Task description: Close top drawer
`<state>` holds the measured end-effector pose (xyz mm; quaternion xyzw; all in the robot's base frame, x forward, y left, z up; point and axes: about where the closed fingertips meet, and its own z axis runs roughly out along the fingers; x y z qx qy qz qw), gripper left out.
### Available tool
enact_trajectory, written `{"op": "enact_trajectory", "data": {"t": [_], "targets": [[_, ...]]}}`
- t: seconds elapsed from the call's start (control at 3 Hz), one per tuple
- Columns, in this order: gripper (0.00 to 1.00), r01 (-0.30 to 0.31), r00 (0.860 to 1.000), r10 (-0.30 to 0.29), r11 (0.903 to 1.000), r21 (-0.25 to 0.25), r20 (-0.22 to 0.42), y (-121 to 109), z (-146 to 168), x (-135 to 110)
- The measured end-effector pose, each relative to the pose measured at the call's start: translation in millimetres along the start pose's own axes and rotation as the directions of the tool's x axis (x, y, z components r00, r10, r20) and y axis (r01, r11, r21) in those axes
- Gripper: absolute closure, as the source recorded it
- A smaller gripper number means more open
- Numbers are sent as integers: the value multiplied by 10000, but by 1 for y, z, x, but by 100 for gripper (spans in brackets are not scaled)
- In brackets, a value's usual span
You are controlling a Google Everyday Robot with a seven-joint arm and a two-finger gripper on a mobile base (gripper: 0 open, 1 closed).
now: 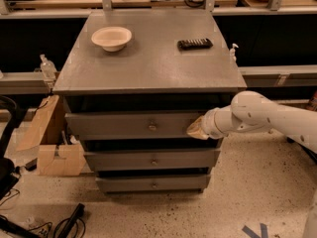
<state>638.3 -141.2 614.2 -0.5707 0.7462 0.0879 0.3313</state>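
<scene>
Across the middle of the view we see a grey cabinet on a speckled floor. From the right, the white arm reaches toward its front. Under the cabinet's top, the top drawer stands pulled out a little, with a dark gap above its panel and two shallower drawers below. Cardboard leans at the left. On top sit a pale bowl and a dark remote. The gripper sits at the top drawer's right end, seemingly touching the panel; its fingers are together.
</scene>
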Motion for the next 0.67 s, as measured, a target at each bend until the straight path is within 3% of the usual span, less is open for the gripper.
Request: {"op": "enact_trajectory", "data": {"t": [0.33,0.67], "targets": [[100,-379,9993,378,9992,105,80,-7,6,1],[100,-379,9993,378,9992,104,80,-6,5,2]]}}
